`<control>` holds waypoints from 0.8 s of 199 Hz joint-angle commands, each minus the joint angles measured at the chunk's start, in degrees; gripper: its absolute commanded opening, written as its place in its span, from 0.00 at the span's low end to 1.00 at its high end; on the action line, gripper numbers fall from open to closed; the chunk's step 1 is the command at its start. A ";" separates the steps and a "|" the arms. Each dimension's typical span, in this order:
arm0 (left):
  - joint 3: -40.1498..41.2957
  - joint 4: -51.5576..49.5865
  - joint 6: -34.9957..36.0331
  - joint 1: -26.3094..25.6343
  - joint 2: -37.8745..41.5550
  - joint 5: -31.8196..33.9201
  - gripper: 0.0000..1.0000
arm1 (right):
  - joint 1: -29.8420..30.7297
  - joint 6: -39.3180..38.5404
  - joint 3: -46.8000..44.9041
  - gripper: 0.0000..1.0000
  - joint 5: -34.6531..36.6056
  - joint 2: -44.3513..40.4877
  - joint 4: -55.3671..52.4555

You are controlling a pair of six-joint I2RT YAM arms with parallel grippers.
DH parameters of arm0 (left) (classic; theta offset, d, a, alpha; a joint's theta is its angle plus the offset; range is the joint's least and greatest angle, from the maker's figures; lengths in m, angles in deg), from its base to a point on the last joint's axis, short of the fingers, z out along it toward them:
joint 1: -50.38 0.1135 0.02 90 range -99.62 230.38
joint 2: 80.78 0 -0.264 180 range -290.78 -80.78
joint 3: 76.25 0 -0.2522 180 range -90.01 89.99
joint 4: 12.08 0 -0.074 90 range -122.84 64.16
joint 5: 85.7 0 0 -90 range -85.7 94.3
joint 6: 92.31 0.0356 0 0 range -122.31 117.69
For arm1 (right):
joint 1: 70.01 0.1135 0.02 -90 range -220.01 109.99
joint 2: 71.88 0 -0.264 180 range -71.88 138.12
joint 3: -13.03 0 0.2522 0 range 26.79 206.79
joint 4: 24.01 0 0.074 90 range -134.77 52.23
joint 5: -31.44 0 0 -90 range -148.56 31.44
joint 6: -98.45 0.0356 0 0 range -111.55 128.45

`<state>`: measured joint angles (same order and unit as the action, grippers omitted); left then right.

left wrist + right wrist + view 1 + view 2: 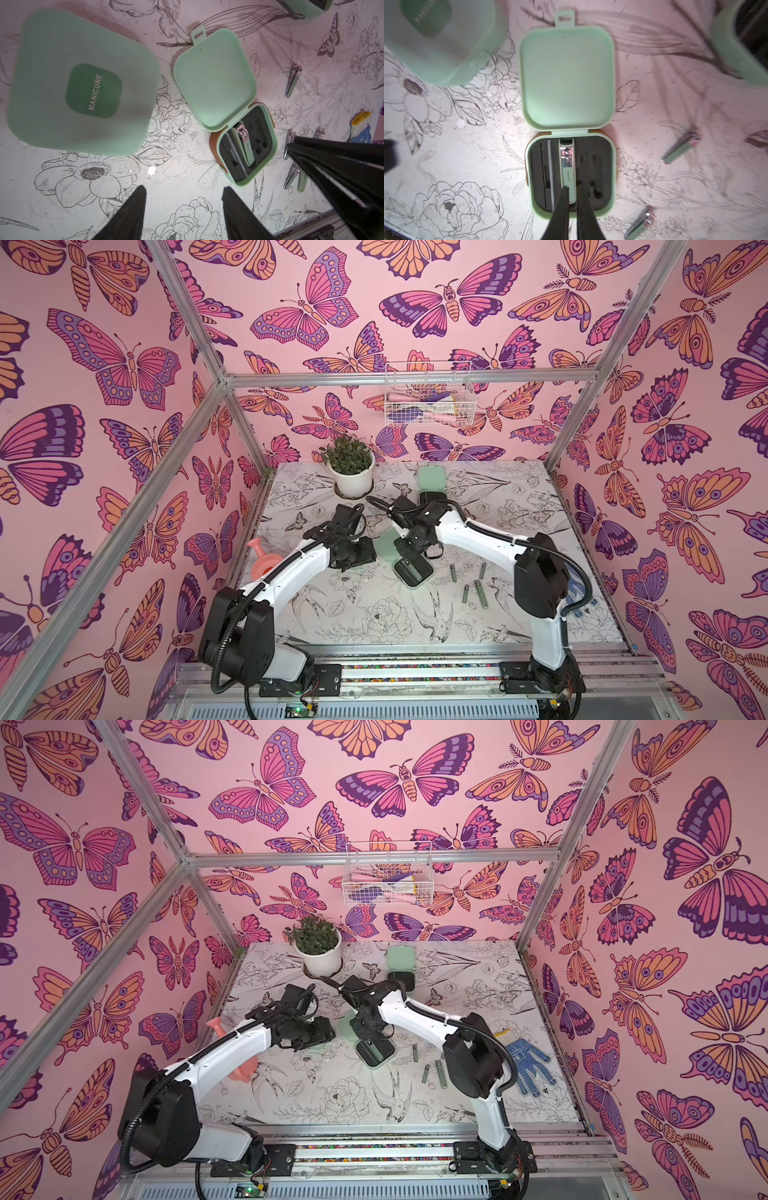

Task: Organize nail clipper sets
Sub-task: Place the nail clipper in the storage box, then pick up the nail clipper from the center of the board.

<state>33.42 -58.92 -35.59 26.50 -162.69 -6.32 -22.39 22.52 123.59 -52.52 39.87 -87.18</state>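
Note:
A mint-green case lies open mid-table, its lid flat behind it; in a top view it is the open case. One grey-green clipper rests in its black insert. My right gripper hovers over that clipper's near end, its jaws a narrow gap apart and holding nothing. Beside it lies a closed case labelled MANICURE. My left gripper is open over bare table near both cases. Another open case sits at the back. Several loose clippers lie to the right.
A potted plant stands at the back left. A pink watering can sits under the left arm. A blue dotted glove lies near the right edge behind the right arm. A wire basket hangs on the back wall.

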 commanded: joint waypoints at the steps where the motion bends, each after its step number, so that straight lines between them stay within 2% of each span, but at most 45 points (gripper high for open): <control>1: -1.01 -1.99 0.33 -1.27 0.83 1.50 0.62 | -1.99 4.22 -4.35 0.17 4.74 -7.00 -3.14; 43: -0.51 -1.64 0.22 -2.31 -0.61 1.30 0.64 | -6.88 8.74 -20.11 0.27 7.18 -21.02 -5.29; 85: -0.39 0.83 -0.38 -2.31 -1.41 1.08 0.65 | -17.67 14.97 -33.19 0.37 4.64 -31.41 -2.00; 112: -1.01 2.21 -0.18 -2.31 -2.41 0.16 0.65 | -23.93 17.93 -38.81 0.41 0.02 -30.00 4.21; 134: -1.52 2.24 0.22 -2.23 -3.32 -0.24 0.65 | -25.20 19.34 -40.67 0.42 -0.86 -25.60 9.12; 159: -1.43 2.32 0.40 -2.15 -3.83 -0.63 0.65 | -25.29 21.16 -41.79 0.43 1.24 -21.22 13.73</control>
<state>32.89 -57.11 -35.76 24.43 -165.71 -6.27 -47.44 40.02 82.54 -51.62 15.58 -80.12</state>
